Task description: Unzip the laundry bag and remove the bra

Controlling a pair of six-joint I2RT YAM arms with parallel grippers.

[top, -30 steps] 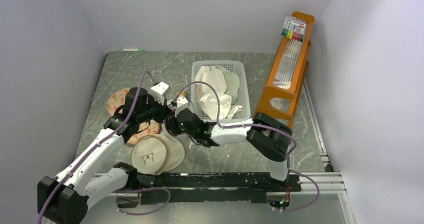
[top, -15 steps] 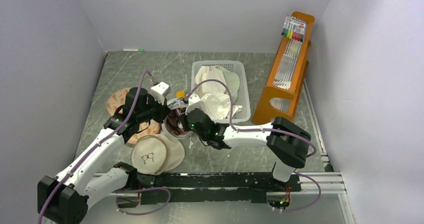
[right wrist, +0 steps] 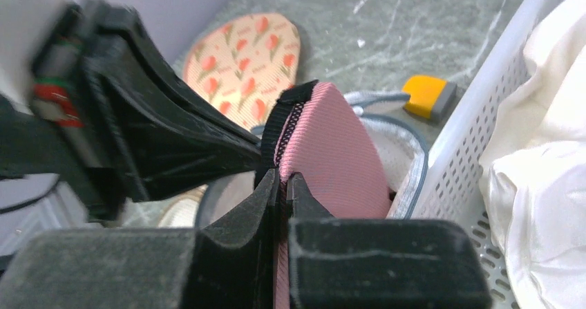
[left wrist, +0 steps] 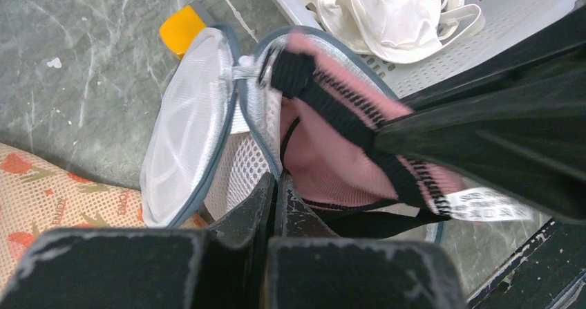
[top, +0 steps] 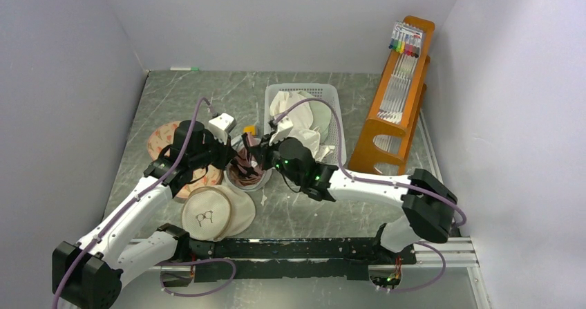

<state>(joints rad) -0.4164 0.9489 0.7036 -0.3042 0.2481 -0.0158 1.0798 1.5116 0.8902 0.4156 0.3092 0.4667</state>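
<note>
Just changed: right gripper [right wrist: 282, 179] clamping onto bra [right wrist: 332, 150], raising it from unzipped laundry bag [left wrist: 183, 122]; left gripper [left wrist: 276, 188] clenching bag rim. Removal starting.

The basket [top: 301, 87] and left claw [left wrist: 277, 186] hem the laundry bag [left wrist: 185, 119]; open table [top: 207, 95] lies behind.

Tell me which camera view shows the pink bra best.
Left wrist view: the bra shows its pink cup, black trim and label, poking from the open laundry bag. Right wrist view shows pink fabric and black trim pinched in the right pincer. Top view gives a small pinkish patch between the arms.
</note>
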